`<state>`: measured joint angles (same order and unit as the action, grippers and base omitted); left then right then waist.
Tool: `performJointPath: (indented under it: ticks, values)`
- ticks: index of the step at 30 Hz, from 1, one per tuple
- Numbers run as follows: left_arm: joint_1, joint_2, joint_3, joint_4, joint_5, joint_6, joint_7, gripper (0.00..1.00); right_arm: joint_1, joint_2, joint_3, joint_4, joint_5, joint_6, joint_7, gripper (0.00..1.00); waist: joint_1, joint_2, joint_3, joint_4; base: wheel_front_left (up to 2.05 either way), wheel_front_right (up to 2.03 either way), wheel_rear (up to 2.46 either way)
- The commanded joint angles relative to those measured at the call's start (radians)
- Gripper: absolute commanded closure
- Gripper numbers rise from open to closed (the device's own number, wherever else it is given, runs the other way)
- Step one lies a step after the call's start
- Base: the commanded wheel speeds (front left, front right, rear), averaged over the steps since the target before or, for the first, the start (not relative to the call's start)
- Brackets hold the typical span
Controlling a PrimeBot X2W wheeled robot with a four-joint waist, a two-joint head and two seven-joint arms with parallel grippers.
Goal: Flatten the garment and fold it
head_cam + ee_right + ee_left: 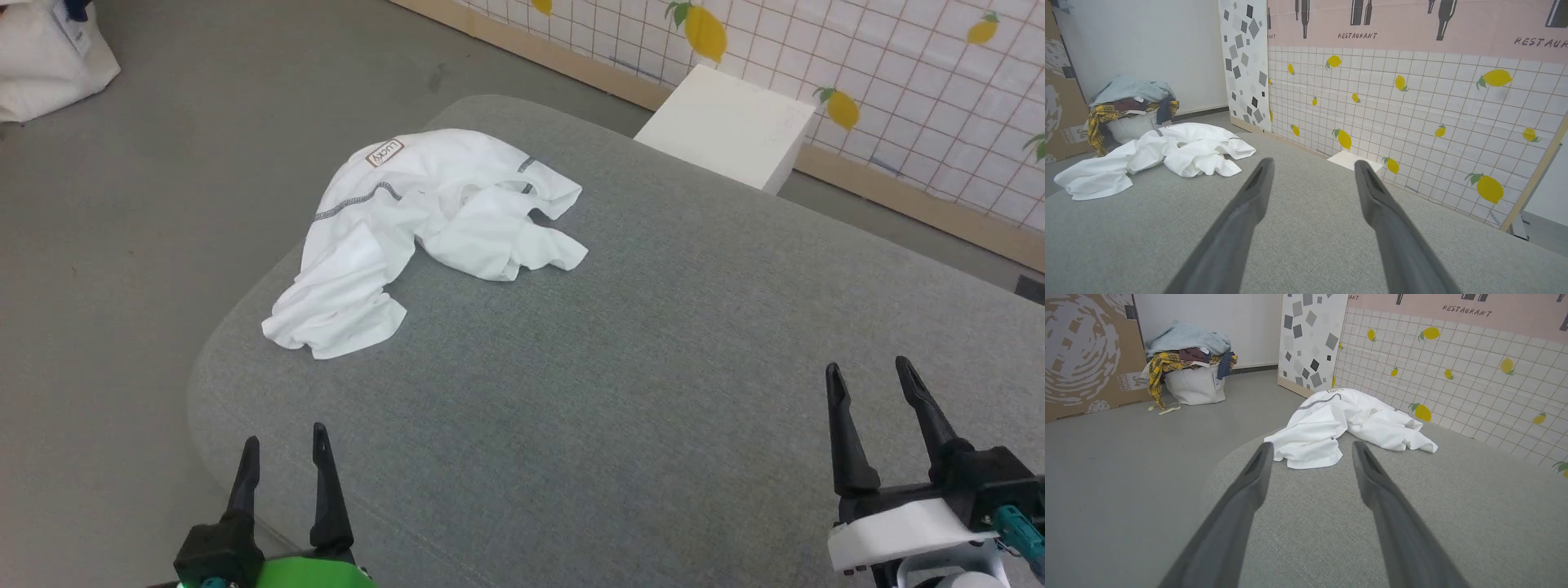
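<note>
Both grippers sit down at the near edge, fingers pointing away across the grey padded surface (pixel 620 425). Left gripper (pixel 286 434) is over the near-left rounded corner, its two dark fingers spread apart with nothing between them. Right gripper (pixel 867 364) is way over on the other side, same deal: fingers wide apart, holding nothing, just hanging above bare fabric.

Now the garment (pixel 424 220): it's a white tee dumped in a crumpled heap on the far-left part of the surface, close to the left edge, well apart from both grippers, though the left one is nearer. It's all bunched up, with one long lobe trailing toward the near-left edge and another folded lump poking out to the right. You can see the little brown-bordered patch (pixel 384 153) at the far end of the heap, and a line of dark grey stitching (pixel 359 202) running across the top.

Past the far edge a white box (pixel 727 122) stands on the floor against the lemon-tile wall (pixel 914 90). Off to the left on the grey floor (pixel 122 245) sits a bag of clothes (pixel 1192 375), piled over the top.
</note>
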<state>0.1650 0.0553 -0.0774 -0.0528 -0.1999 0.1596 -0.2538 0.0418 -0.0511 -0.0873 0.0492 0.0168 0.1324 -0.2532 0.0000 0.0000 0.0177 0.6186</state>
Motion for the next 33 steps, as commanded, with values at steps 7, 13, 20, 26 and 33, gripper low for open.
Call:
performJointPath:
  ticks: [7,13,20,26,33]
  values:
    - [0.009,-0.005,-0.002,0.0,-0.004,0.004,-0.008,0.0,0.006,0.001,0.001,0.003,-0.004,-0.002,-0.009,0.0,0.0,0.0,-0.002,-0.001,0.0,0.0,0.0]
    - [-0.004,-0.005,-0.006,-0.022,-0.012,0.005,-0.008,0.0,0.004,0.001,-0.003,-0.002,-0.008,-0.002,-0.009,0.0,0.0,0.0,0.008,-0.001,0.0,0.0,0.0]
    - [-0.157,0.007,0.008,-0.154,0.007,-0.054,-0.008,0.0,-0.014,0.001,-0.012,-0.048,-0.043,-0.002,-0.009,0.0,0.0,0.0,0.08,-0.005,0.0,0.0,0.0]
    - [-0.375,0.094,0.018,-0.194,0.014,-0.109,0.097,0.0,-0.041,0.001,-0.013,-0.109,-0.098,-0.002,0.0,0.0,0.0,0.0,0.186,-0.027,0.0,0.0,0.0]
    - [-0.659,0.187,0.068,-0.066,-0.035,-0.159,0.24,0.0,-0.078,-0.055,0.011,-0.227,-0.112,-0.002,0.067,0.0,0.0,0.0,0.325,-0.066,0.0,0.0,0.0]
